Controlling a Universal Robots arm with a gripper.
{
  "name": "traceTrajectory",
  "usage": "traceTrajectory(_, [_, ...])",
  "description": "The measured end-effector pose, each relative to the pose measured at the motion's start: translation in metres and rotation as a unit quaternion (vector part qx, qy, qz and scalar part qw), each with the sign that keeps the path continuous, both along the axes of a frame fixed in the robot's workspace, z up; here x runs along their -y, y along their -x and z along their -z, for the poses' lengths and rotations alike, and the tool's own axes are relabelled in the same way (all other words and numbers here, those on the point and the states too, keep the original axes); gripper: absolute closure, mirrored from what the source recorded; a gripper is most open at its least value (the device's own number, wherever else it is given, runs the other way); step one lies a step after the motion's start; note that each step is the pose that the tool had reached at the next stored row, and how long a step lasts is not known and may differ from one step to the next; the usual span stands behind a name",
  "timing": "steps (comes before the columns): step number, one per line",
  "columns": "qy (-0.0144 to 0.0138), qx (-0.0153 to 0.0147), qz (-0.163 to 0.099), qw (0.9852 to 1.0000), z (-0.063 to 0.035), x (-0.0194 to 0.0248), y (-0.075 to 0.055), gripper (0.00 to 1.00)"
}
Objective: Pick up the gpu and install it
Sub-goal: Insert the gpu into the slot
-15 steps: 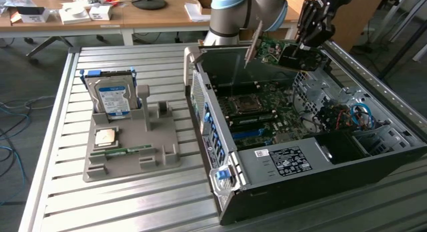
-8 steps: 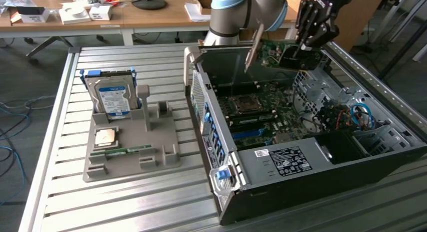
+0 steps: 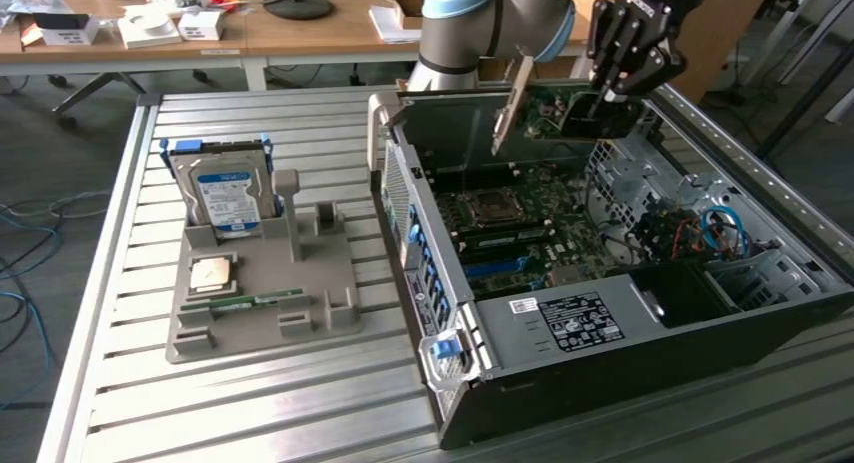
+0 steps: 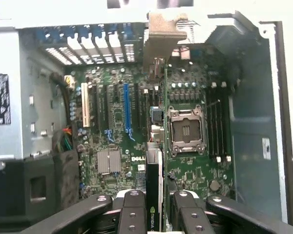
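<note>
Case (image 3: 561, 328) lay open upward, motherboard (image 3: 527, 228) reachable below end effector (image 3: 603, 108) gripping gpu (image 3: 547, 108); walls, center-right cables (image 3: 701, 233) crowded; surface (image 3: 267, 403) lower-left was free.

Gripper (image 3: 611, 95) above open computer case (image 3: 534, 383), jaws clamping gpu (image 3: 541, 110) by one edge. Card upright, bracket toward exterior view's left, seemingly clear of motherboard (image 3: 534, 218). Hard drive (image 3: 227, 193) upright in grey holder (image 3: 267, 328) on slatted table (image 3: 267, 408), well apart from case.

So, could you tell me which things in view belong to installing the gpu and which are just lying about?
Job in hand: gpu, gripped by the pincer; open computer case; its motherboard.
Lying about: hard drive, processor chip and memory stick on the grey holder.
</note>
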State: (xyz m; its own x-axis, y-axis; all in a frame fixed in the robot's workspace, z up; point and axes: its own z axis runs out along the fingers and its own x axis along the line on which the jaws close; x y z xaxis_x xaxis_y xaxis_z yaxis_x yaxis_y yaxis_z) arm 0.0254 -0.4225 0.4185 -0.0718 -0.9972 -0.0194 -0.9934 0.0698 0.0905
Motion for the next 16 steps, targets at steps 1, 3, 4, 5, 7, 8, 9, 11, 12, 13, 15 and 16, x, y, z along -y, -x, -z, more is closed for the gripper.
traceTrajectory(1, [0.0, 0.0, -0.008, 1.0, 0.0, 0.0, 0.0, 0.74])
traceTrajectory(3, [0.0001, 0.0, -0.017, 0.9999, -0.0001, 0.0, 0.0, 0.74])
traceTrajectory(4, [0.0001, 0.0, -0.017, 0.9999, -0.0001, 0.0, 0.0, 0.74])
traceTrajectory(5, [0.0001, 0.0, -0.017, 0.9999, 0.0, 0.0, 0.0, 0.74])
traceTrajectory(7, [0.0, 0.0, -0.017, 0.9999, 0.0, 0.0, 0.0, 0.74])
traceTrajectory(8, [0.0, 0.0, -0.017, 0.9999, 0.0, 0.0, 0.0, 0.74])
traceTrajectory(9, [0.0, -0.0001, -0.017, 0.9999, 0.0, 0.0, 0.0, 0.74])
traceTrajectory(11, [0.0, 0.0, -0.017, 0.9999, 0.0, 0.0, 0.0, 0.74])
traceTrajectory(12, [0.0, 0.0, -0.017, 0.9999, 0.0, 0.0, 0.0, 0.74])
traceTrajectory(13, [0.0, 0.0, -0.017, 0.9999, 0.0, 0.0, 0.0, 0.74])
traceTrajectory(15, [0.0, 0.0, -0.017, 0.9999, 0.0, 0.0, 0.0, 0.74])
traceTrajectory(16, [0.0, 0.0, -0.017, 0.9999, 0.0, 0.0, 0.0, 0.74])
